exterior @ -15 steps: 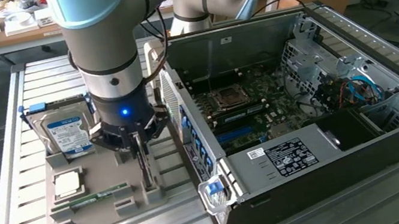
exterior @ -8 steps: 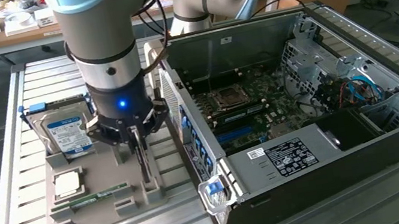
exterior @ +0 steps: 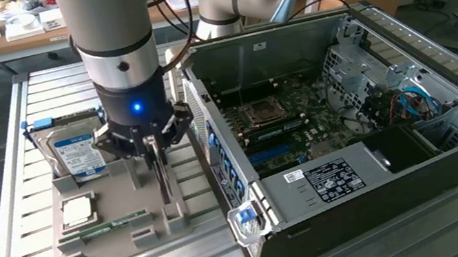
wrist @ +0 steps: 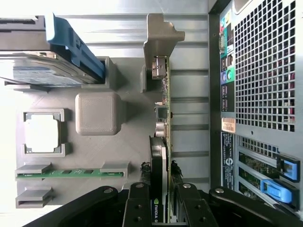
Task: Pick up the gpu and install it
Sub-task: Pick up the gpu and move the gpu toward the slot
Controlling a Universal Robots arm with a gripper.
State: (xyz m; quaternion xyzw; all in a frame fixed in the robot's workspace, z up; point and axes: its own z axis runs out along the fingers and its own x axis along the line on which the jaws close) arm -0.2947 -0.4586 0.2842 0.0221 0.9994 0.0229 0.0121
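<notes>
The gpu [exterior: 164, 185] hangs on edge just above the grey parts tray [exterior: 110, 253], at the tray's side nearest the open computer case [exterior: 375, 167]. My gripper [exterior: 156, 158] points straight down over the card, and its black fingers [wrist: 137, 208] press on both faces, shut on it. In the wrist view the gpu [wrist: 164, 113] shows as a thin green board with a black fan block between the fingers. Its silver bracket end is clear of the grey holder [wrist: 161, 38]. My gripper [wrist: 163, 210] holds the fan end.
The tray [wrist: 132, 151] also carries a hard drive [exterior: 75, 154] with blue clips, a CPU [exterior: 78, 209] and a RAM stick [exterior: 115, 226]. The case lies open with its motherboard [exterior: 293, 118] showing. Its perforated rear panel [wrist: 260, 71] is close beside the card. A cluttered desk stands behind.
</notes>
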